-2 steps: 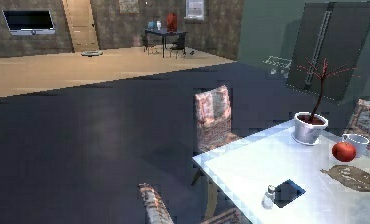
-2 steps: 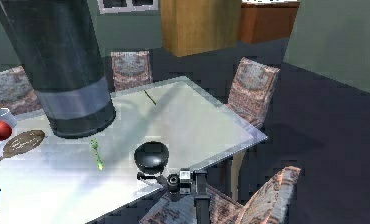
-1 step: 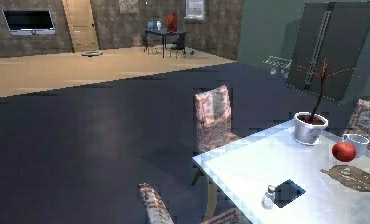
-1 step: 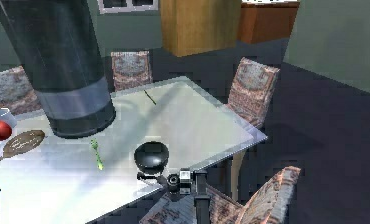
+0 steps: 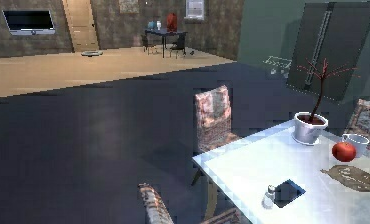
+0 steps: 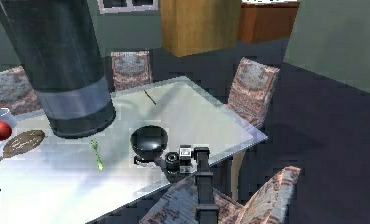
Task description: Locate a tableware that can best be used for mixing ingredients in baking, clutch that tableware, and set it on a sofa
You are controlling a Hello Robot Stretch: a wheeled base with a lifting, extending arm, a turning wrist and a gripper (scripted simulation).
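Note:
A black bowl [image 6: 148,141] stands on the white table [image 6: 193,115] near its front edge in the arm side view. My arm's dark bar rises from the bottom edge, and the gripper [image 6: 164,158] reaches the bowl's right lower rim. With the bowl resting on the table at the gripper's far end, I cannot tell whether it holds anything. In the forward view a pale mug [image 5: 358,141] sits on the same table [image 5: 253,165] at the right edge, beside a red apple [image 5: 343,151].
Patterned chairs [image 6: 252,82] [image 5: 214,112] ring the table. On it lie a green utensil [image 6: 96,155], a brownish flat piece [image 6: 21,144], a potted twig [image 5: 311,125], a dark flat square [image 5: 288,191] and a small shaker [image 5: 271,193]. Dark open floor [image 5: 93,140] spreads left; a dark fridge [image 5: 333,45] stands behind.

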